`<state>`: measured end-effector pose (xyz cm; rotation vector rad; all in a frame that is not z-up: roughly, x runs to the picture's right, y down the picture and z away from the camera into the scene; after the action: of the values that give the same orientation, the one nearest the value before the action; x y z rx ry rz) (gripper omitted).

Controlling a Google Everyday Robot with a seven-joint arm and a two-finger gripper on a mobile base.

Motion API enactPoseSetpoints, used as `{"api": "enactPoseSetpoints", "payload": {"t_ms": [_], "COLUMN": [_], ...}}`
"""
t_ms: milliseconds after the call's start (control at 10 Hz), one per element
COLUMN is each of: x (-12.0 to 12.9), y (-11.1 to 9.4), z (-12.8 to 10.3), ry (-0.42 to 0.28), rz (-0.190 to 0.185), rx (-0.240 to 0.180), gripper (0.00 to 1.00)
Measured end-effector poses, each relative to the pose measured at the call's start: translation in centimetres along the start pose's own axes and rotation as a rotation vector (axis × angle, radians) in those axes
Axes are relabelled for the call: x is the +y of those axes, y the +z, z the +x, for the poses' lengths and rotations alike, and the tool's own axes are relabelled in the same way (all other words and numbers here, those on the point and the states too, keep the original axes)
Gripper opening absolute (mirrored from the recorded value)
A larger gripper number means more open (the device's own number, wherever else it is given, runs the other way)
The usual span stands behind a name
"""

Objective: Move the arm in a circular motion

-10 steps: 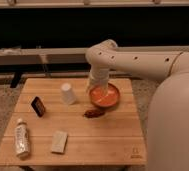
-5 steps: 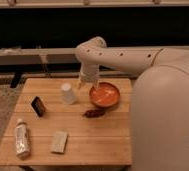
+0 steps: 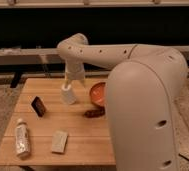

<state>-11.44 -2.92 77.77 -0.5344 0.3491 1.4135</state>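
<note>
Swung left, the arm (image 3: pixel 105 54) hangs its gripper (image 3: pixel 73 81) over the cup (image 3: pixel 68 95), state unclear.

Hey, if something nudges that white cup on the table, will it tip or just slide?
It may well tip: the cup stands upright and looks taller than wide. It seems small, so it is probably light and would slide easily on the smooth table. The pincer hangs just above it, so a bump seems possible.
</note>
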Motion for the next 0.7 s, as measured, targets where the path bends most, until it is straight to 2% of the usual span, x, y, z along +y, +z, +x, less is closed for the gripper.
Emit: {"api": "enactPoseSetpoints", "payload": {"t_ms": [200,500,700], "x": [1.7,3.5,6.6], "y": [0.0,-0.5,-0.7], "z": [-0.5,1.6,2.6], "ry": [-0.028,-0.079,-0.111], "rz": [0.006,0.025,0.019], "rx": [0.002,0.003,0.004], "gripper": [0.65,0.65,0.65]}}
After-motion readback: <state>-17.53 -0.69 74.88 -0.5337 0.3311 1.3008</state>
